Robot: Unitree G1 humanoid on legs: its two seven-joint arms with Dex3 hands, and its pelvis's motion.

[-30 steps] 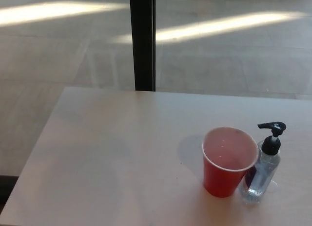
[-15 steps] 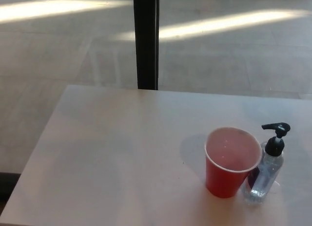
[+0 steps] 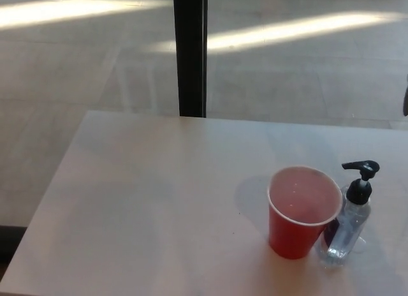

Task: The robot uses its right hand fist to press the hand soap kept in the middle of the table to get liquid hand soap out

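Soap bottle [image 3: 347, 222] upright, touching red cup [image 3: 301, 212], near right.
Only a sliver of my right hand shows at the right edge, state untellable; pale table [image 3: 146, 200], sunlit floor [image 3: 306, 73] beyond.

You face a pale table [image 3: 140, 200], a dark post [image 3: 190, 53] behind, sunlit streaks across grey floor [image 3: 306, 73].

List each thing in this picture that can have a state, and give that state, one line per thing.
red cup: upright on the table, open top, looks empty.
soap bottle: upright, touching or just behind the cup's right side.
pump head: up, nozzle pointing left, nothing pressing it.
table: holds only the cup and bottle.
Robot's hands: not clearly in view.
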